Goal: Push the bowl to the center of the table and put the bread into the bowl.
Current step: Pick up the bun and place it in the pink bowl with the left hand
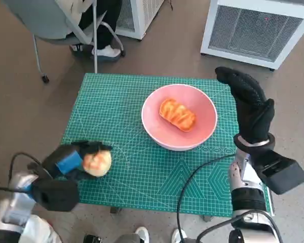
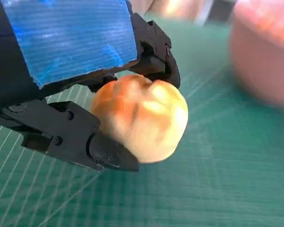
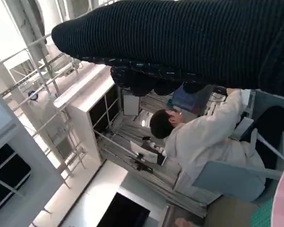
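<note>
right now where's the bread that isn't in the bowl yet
In the head view the round bread roll is at the table's near left edge, held in the left robot hand, well left of the pink bowl.

Soft, even daylight fills the head view, bright without harsh glare; the pink bowl (image 1: pixel 179 117) casts only a faint shadow on the green tabletop (image 1: pixel 126 116), and straight lines bow slightly toward the picture's edges. In the left wrist view the bread roll (image 2: pixel 141 117) and the black fingers (image 2: pixel 92 144) are fairly sharp, while the bowl beyond them is a pink blur and the blue tape (image 2: pixel 71 38) shows a mild sheen. The right wrist view is washed out, with pale overexposed patches, and the glove (image 3: pixel 180 42) lies dark against them.
</note>
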`<act>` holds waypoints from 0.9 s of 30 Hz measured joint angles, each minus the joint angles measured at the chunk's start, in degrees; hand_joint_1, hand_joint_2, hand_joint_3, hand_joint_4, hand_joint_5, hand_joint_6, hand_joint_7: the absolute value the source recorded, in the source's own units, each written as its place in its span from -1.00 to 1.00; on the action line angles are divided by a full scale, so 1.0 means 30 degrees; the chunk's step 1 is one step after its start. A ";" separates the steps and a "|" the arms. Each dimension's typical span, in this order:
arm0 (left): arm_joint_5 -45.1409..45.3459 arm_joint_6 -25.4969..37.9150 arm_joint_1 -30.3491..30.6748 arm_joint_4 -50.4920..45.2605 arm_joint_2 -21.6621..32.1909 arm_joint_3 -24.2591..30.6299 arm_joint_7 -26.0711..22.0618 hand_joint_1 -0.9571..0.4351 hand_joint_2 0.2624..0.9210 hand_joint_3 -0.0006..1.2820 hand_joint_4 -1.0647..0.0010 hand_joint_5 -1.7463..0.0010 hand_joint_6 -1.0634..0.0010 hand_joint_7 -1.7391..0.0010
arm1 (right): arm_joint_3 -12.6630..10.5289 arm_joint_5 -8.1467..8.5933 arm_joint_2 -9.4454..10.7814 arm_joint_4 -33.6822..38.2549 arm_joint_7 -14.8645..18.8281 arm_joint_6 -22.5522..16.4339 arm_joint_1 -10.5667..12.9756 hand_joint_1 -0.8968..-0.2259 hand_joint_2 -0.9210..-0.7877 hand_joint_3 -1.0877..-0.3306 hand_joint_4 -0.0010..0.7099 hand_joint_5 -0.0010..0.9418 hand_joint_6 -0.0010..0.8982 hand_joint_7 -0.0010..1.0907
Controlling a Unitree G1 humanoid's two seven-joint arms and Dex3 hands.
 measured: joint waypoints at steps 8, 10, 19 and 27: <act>-0.1450 0.0937 -0.4084 -0.2843 -0.1086 0.1186 0.0625 0.38 0.96 -0.93 -0.28 -0.33 -0.37 -0.24 | -0.0004 -0.0038 0.0022 0.0287 0.0011 -0.0003 -0.0376 -0.12 -1.00 0.01 0.05 -1.00 -0.36 -0.73; -0.1390 0.0998 -0.5376 -0.2912 -0.1560 0.1058 0.0889 0.38 0.96 -0.93 -0.29 -0.31 -0.37 -0.25 | -0.0005 -0.0061 0.0025 0.0360 0.0006 -0.0003 -0.0460 -0.12 -1.00 0.01 0.05 -1.00 -0.35 -0.73; 0.0255 0.0834 -1.0817 -0.0710 -0.4026 -0.1184 0.1367 0.38 0.99 -0.94 -0.29 -0.30 -0.33 -0.28 | 0.0027 -0.0493 0.0093 0.0450 -0.0208 0.0001 -0.0652 -0.18 -1.00 -0.01 0.05 -1.00 -0.35 -0.73; 0.2097 -0.1305 -1.4796 0.5265 -0.5488 -0.3358 0.1534 0.38 1.00 -0.90 -0.26 -0.32 -0.22 -0.35 | -0.0024 -0.0685 0.0068 0.0406 -0.0303 -0.0004 -0.0664 -0.19 -1.00 -0.02 0.05 -1.00 -0.36 -0.74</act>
